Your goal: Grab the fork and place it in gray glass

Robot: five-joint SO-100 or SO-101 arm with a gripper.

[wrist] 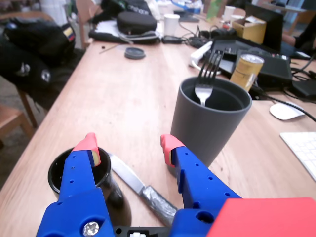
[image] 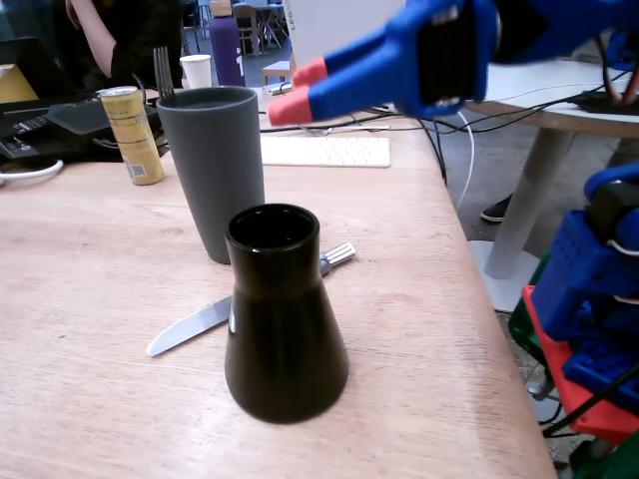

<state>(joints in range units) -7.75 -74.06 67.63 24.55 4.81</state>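
Fork [wrist: 206, 79] stood tines-up inside the gray glass [wrist: 210, 121], head and tines poking above the rim, leaning toward the far side in the wrist view; only the dark tines [image: 163, 75] visible above the rim in the fixed view. Gray glass [image: 213, 170] upright on the wooden surface [image: 90, 299], just behind the black flared vase [image: 283, 319] in the fixed view. Table knife [image: 195, 327] flat on the surface, blade out to the left of the vase, ribbed handle end peeking out to the right, passing behind the vase's base. Yellow can [image: 132, 135] upright to the far left of the glass, near but apart. White keyboard [image: 324, 151] farther back on the right.

Fingers [wrist: 129, 148] partly open and empty, red tips hovering above the surface, one tip over the vase's mouth [wrist: 74, 175], the other just beside the glass in the wrist view. In the fixed view, fingers [image: 290, 92] raised high to the right of the glass rim, touching nothing.
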